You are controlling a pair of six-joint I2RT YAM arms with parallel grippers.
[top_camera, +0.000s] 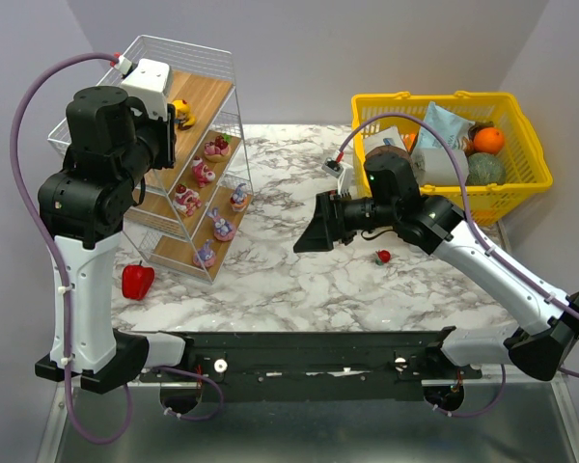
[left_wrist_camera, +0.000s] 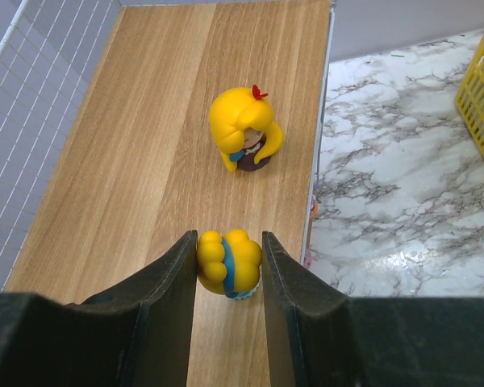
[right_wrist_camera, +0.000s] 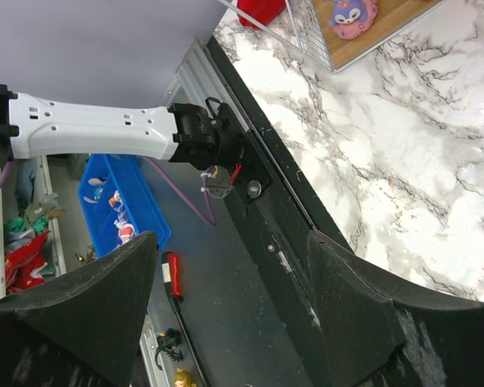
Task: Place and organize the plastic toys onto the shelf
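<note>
My left gripper point(left_wrist_camera: 230, 239) is shut on a small yellow toy with a blue band point(left_wrist_camera: 228, 263), just above the top wooden board of the shelf point(left_wrist_camera: 137, 161). Another yellow toy with a red bow point(left_wrist_camera: 244, 129) stands upright farther along that board. In the top view the shelf point(top_camera: 212, 96) carries several pink and purple toys on its lower boards point(top_camera: 204, 174). A small red toy point(top_camera: 383, 257) lies on the marble table. My right gripper point(top_camera: 305, 237) hangs open and empty left of the red toy; its wrist view point(right_wrist_camera: 232, 242) looks past the table's near edge.
A red bell pepper point(top_camera: 137, 280) sits on the table by the shelf's near corner. A yellow basket point(top_camera: 536, 159) with groceries stands at the back right. Below the table's near edge are a blue bin point(right_wrist_camera: 121, 205) and a red-handled tool point(right_wrist_camera: 171, 278).
</note>
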